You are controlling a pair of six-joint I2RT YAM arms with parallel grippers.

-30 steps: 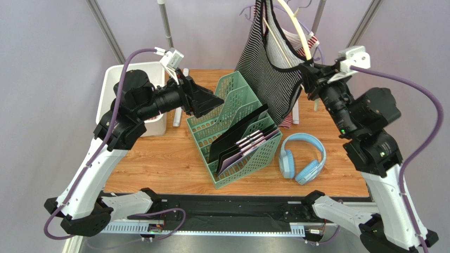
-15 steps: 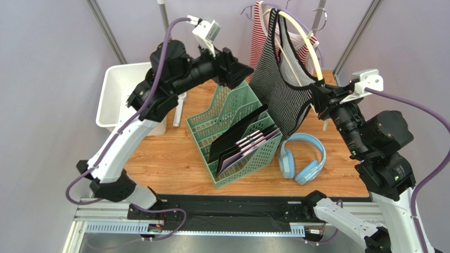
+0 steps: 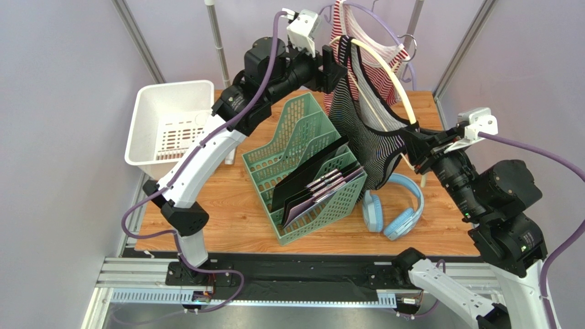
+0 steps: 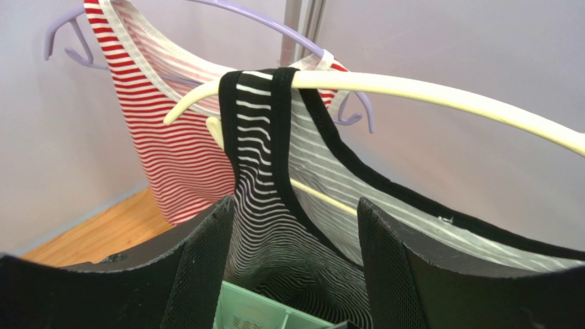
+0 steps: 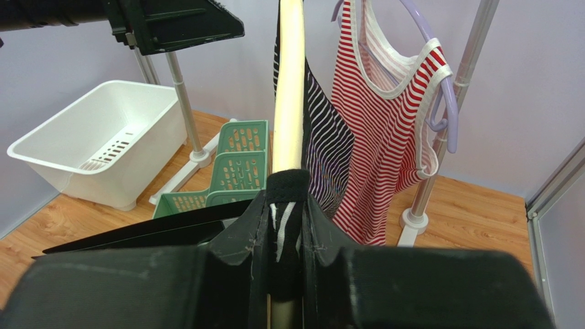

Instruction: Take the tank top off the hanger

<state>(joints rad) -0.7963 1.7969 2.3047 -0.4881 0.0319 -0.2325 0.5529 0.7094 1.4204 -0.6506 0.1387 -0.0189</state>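
Your right gripper (image 5: 285, 192) is closed tight on the lower end of the cream hanger (image 5: 289, 82), and a black edge of the tank top (image 3: 360, 130) seems to be pinched there with it. From this grip the hanger's long axis goes up and away, toward the rail at the back. The tank top hangs from the hanger above the green file rack (image 3: 295, 147), with its hem down near the rack's top edge.

Your left gripper (image 3: 336, 65) is high up at the other end of the hanger, with its jaws wide apart and nothing between them. In the left wrist view the free shoulder strap (image 4: 257, 116) lies over the hanger arm, straight ahead of the open fingers (image 4: 199, 260) and a little above them. It runs almost vertical and is left of centre in the gap.

So the left arm is the nearer one for this strap. I judge that the next move is to go forward and up, close on the strap, then slide it off along the hanger toward its tip. Be careful with the red striped top (image 4: 158, 151) just behind: the fingers could catch it too
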